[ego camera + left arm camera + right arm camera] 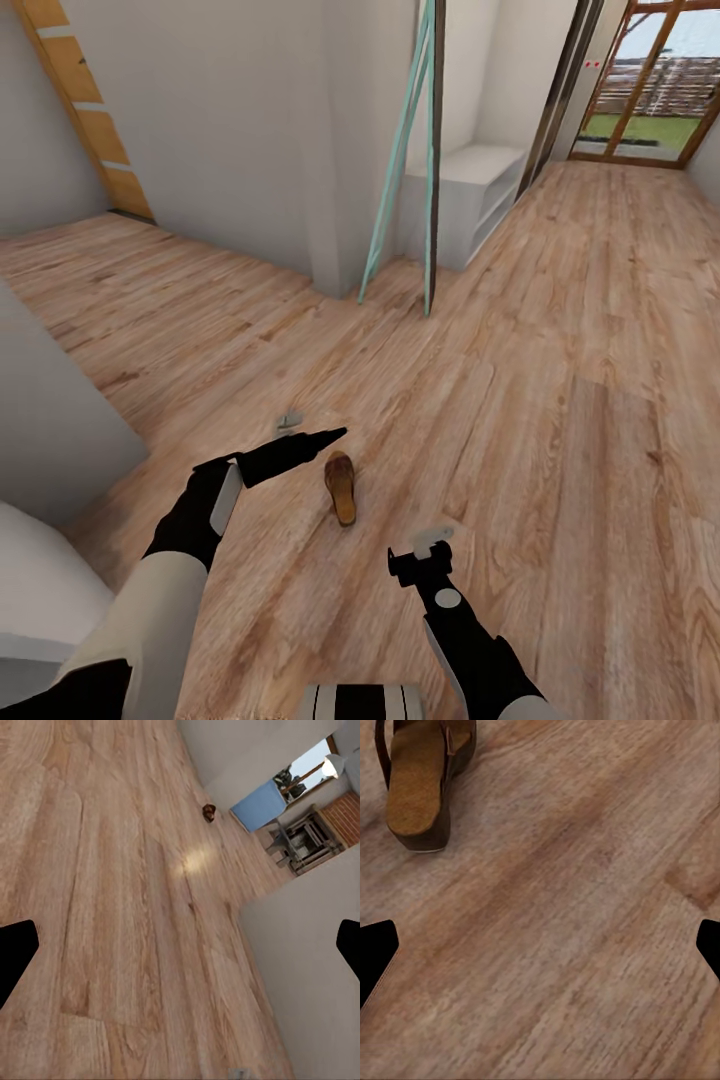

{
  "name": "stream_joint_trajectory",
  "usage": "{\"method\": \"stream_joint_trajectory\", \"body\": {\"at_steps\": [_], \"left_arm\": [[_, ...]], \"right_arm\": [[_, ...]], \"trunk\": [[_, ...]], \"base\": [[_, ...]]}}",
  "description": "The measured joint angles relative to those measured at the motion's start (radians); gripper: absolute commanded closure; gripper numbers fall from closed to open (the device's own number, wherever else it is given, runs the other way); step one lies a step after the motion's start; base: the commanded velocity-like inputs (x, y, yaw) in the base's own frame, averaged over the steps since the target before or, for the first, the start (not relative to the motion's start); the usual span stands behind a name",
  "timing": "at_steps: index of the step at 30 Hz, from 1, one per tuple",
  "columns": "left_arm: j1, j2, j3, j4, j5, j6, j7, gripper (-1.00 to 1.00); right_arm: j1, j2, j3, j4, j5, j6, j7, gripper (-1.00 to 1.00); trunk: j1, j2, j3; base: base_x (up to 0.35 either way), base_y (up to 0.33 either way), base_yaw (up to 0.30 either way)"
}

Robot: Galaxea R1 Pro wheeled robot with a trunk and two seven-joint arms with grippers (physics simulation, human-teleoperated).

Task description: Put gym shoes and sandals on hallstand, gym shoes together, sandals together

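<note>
Both grippers are hanging spread wide and empty over the corridor floor (560, 330), the left gripper (335, 433) just beside one brown sandal (341, 486) and the right gripper (420, 560) near it. That sandal is lying flat on the planks between them. Down the corridor, a white shelf unit (470, 200) is standing against the wall.

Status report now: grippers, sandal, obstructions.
Left gripper and right gripper open, both empty. One sandal flat on the corridor floor between them, untouched. Nothing lies between the grippers and it.
</note>
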Motion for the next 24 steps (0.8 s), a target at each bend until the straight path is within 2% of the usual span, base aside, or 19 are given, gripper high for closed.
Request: {"method": "stream_joint_trajectory", "body": {"at_steps": [5, 17, 24], "left_arm": [[0.004, 0.000, 0.000, 0.000, 0.000, 0.001, -0.003, -1.00], [0.001, -0.001, 0.000, 0.000, 0.001, 0.002, -0.005, -1.00], [0.004, 0.000, 0.000, -0.001, 0.002, 0.001, -0.005, -1.00]], "right_arm": [[0.000, 0.000, 0.000, 0.000, 0.000, 0.000, 0.001, -1.00], [0.000, 0.000, -0.001, 0.000, 0.000, 0.000, 0.000, -1.00], [0.000, 0.000, -0.001, 0.000, 0.000, -0.003, 0.001, -1.00]], "trunk": [[0.000, 0.000, -0.006], [-0.001, 0.000, -0.019], [0.000, 0.000, -0.027]], "base": [[0.140, 0.000, 0.178], [0.295, 0.047, 0.179], [0.073, 0.007, 0.179]]}}
